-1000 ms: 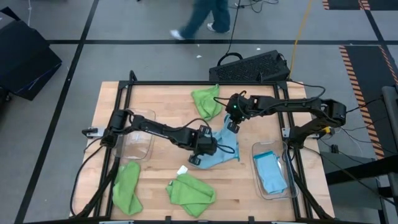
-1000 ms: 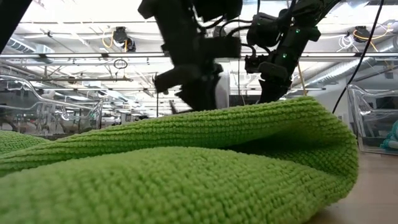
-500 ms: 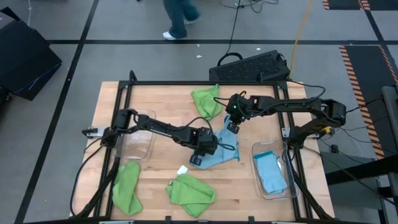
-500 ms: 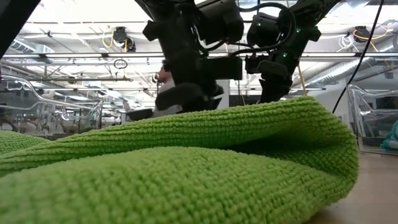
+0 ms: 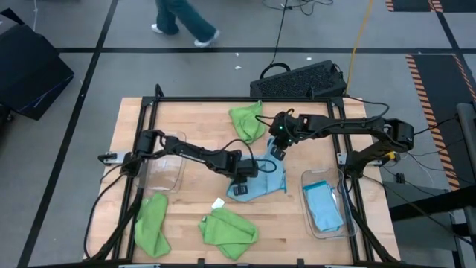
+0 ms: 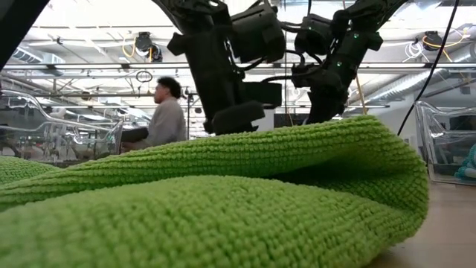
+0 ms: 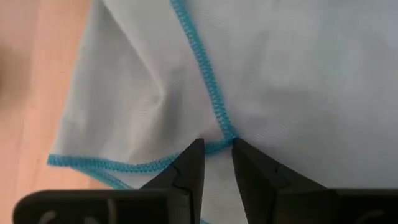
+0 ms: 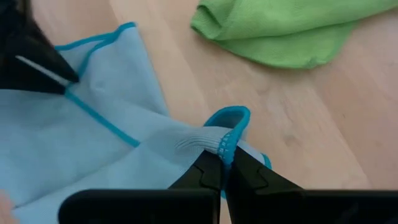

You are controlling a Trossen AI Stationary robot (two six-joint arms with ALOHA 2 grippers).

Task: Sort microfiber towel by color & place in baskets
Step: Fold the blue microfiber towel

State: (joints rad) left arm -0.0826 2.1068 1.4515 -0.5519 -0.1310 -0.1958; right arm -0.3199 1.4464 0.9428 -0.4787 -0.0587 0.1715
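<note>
Moved: left gripper [image 5: 239, 187] has lowered a little toward the light blue microfiber towel with the darker blue stitched hem [image 5: 265, 179] since a second ago; the cloth now lies flatter and more spread on the wooden table [image 5: 193, 123].
Left jaws: narrowly parted, a stitched hem corner of the blue towel [image 7: 211, 93] between the tips; from the left wrist view it looks not yet pinched.
Right gripper [image 5: 277, 152]: unchanged in place at the towel's far corner, fingers pressed together on a bunched fold of blue hem [image 8: 227, 140].
Towel position: near the table's middle, held by the right gripper only, not yet in a bin.
Right-hand clear plastic basket [image 5: 341, 223]: already holds folded light blue cloth [image 5: 324, 208].
Left-hand clear plastic basket [image 5: 177, 141]: nothing seen inside.
Lime green towels: one near the far edge [image 5: 248, 121], two by the near edge [image 5: 152, 222] [image 5: 229, 229], all loose on the table.
Background: a person walks [image 5: 182, 18] past beyond the table.
Meaning: both arms appear set to spread or fold the blue towel; the carry to the right-hand basket likely comes next.
</note>
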